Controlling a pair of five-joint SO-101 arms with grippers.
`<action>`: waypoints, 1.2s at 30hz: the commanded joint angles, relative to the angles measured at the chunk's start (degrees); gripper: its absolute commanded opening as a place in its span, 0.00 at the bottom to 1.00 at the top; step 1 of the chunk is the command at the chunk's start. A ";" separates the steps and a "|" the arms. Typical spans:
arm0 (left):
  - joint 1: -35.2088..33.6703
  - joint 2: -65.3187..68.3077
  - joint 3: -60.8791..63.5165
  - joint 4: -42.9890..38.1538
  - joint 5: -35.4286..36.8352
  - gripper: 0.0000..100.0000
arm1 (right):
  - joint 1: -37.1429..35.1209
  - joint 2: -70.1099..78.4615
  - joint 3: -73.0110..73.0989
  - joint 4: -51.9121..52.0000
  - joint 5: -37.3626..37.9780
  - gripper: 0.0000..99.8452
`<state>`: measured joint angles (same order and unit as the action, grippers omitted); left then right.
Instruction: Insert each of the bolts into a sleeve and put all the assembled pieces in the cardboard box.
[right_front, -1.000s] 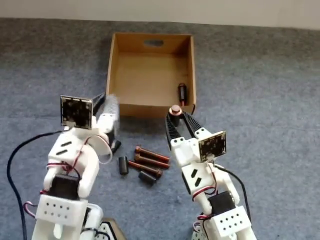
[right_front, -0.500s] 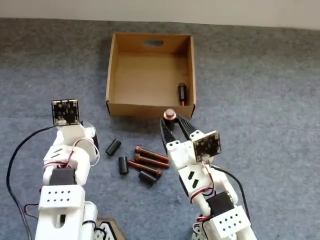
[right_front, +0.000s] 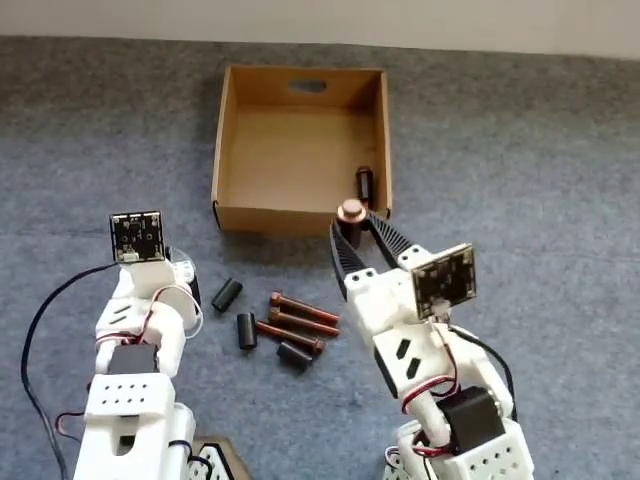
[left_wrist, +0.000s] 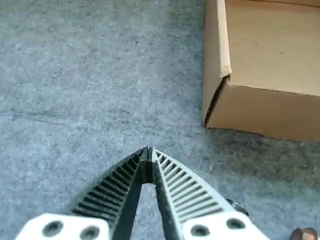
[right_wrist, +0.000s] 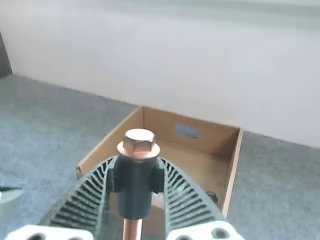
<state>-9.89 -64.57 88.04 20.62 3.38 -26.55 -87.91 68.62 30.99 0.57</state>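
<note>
Right gripper (right_front: 352, 228) clamps sleeved bolt (right_wrist: 136, 175) upright, just near of box (right_front: 300, 218) near-right corner. Left gripper (left_wrist: 148, 152) fingers pressed together, empty, over carpet (right_front: 520, 200), left of loose bolts (right_front: 303, 320) and sleeves (right_front: 226, 294). One assembled piece (right_front: 365, 184) in box, at right wall.

Grey carpet-like cloth covers the tabletop (right_front: 520, 180), rough and matt. The cardboard box (right_front: 300, 218) is plain brown paperboard, dull all over. Loose bolts (right_front: 303, 321) look like coppery metal with a soft sheen, and the bolt head (right_wrist: 138, 142) gleams smooth. The sleeves (right_front: 226, 294) are black and matt, and so is the gripped sleeve (right_wrist: 135, 185), plastic or rubber, hard to say. The arms (right_front: 140, 330) are smooth white plastic. The right end effector (right_wrist: 136, 165) and left end effector (left_wrist: 149, 152) carry ribbed black plastic fingers (left_wrist: 177, 187).
</note>
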 joint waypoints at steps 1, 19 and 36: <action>-0.31 0.04 -0.13 -1.05 -0.53 0.02 | -0.13 7.78 -10.15 -1.19 -0.44 0.01; -0.13 0.04 -0.04 -0.97 -0.53 0.02 | 8.48 76.79 -49.19 -15.52 -0.53 0.01; -0.13 0.04 -0.04 -0.97 -0.53 0.02 | 9.98 103.87 -72.92 0.66 -0.62 0.01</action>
<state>-9.89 -64.57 88.40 20.62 3.38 -17.23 15.47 3.74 26.42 0.57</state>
